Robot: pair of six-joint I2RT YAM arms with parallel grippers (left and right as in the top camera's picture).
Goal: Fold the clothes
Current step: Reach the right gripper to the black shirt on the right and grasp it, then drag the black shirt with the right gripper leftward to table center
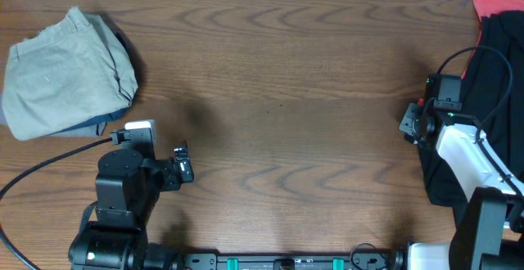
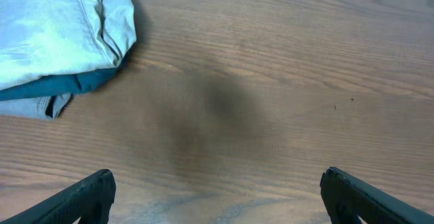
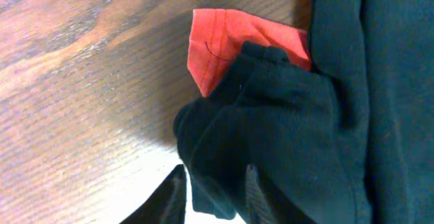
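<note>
Between the right pincer's (image 3: 213, 198) fingers, a fold of shirt (image 3: 285, 115)

At the right pincer, the two fingers (image 3: 171, 200) stand close together and pinch a bunched fold of the black shirt between them, low over the worktop (image 1: 278, 74). The rest of the shirt spreads away to that pincer's right and ahead of it, a dark mass with a seam running along it. Just ahead of the pincer a corner of the red garment (image 3: 227, 44) pokes out and lies flat on the wood, its near side covered by the shirt. To the pincer's left there is wood grain, with a bright glare close to the fingers. Seen from overhead, the shirt runs along the worktop's edge under the right arm, and the red garment shows at the far corner beyond it.

The left pincer (image 2: 217, 200) is spread wide, with its fingers far apart at either side of its own view, and it grips nothing. It hangs above the wood, with a soft shadow ahead of it. Ahead and to its left lie the khaki trousers (image 1: 65, 74), folded in a squarish stack well apart from the pincer. A strip of teal cloth (image 2: 81, 81) shows under their near edge and touches the worktop. The two pincers are well apart.
</note>
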